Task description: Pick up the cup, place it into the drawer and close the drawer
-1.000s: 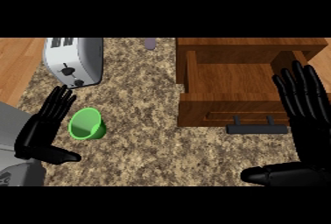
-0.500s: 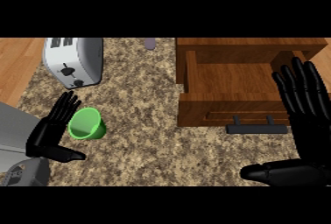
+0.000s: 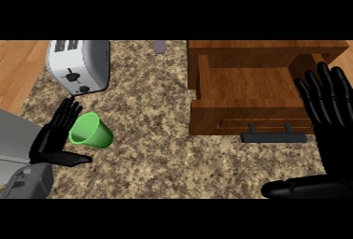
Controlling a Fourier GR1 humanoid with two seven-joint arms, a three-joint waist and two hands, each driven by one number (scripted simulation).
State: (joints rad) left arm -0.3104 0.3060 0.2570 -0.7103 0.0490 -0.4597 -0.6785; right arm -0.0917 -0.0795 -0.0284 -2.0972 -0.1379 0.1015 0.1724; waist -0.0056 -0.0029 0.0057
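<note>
Lying tilted on the speckled granite desk [image 3: 165, 140], the small green plastic cup [image 3: 90, 132] sits just beside the black left hand [image 3: 55, 137], whose straight fingers are spread and hold nothing. At the view's right edge, the black right hand [image 3: 328, 107] stands wide with fingers up, beside the open brown wooden drawer [image 3: 251, 100] with its dark handle [image 3: 273, 137]. A silver toaster [image 3: 78, 65] stands beyond the cup.
</note>
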